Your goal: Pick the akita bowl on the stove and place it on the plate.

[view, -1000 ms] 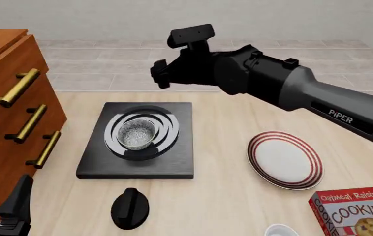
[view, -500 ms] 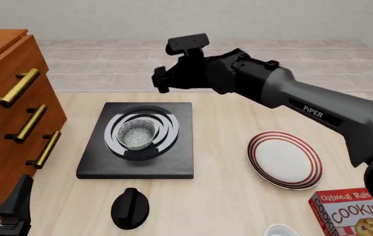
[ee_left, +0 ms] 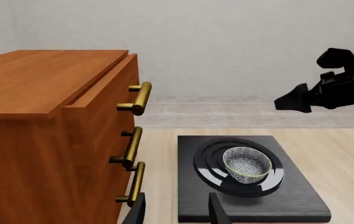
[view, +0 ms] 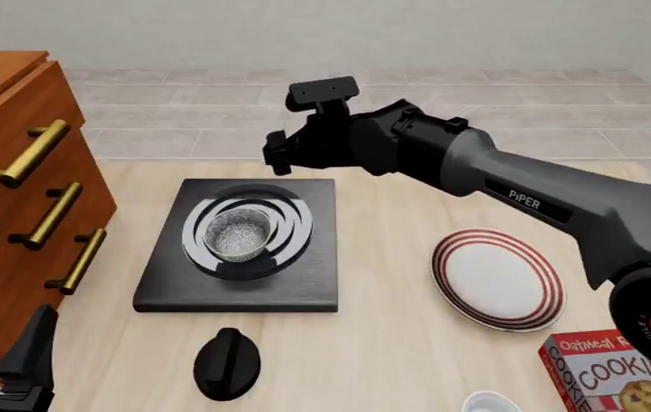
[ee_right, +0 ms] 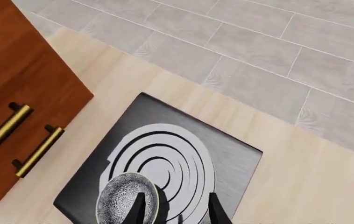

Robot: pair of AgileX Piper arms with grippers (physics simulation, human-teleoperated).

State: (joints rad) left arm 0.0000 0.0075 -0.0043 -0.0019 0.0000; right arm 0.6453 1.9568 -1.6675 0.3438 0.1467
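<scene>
The akita bowl [view: 240, 234] sits upright on the burner rings of the black stove [view: 302, 287], its speckled inside showing. My right gripper [view: 276, 154] hovers above the stove's far edge, open and empty. In the right wrist view its fingertips [ee_right: 139, 210] frame the stove [ee_right: 227, 158], with the bowl [ee_right: 127, 203] beside one of them. The red-ringed plate [view: 495, 279] lies right of the stove. My left gripper [view: 3, 335] rests open at the near left. The left wrist view shows the bowl [ee_left: 247, 164] on the stove [ee_left: 289, 196] ahead of it.
A wooden dresser [view: 16, 215] with brass handles stands along the stove's left side. A black round knob [view: 226, 363] lies in front of the stove. A cookies box [view: 623, 373] and a white bowl [view: 492, 402] are at the near right.
My right arm has stretched further, and its gripper has dipped slightly toward the stove's far edge. The bowl, plate and left arm have not moved.
</scene>
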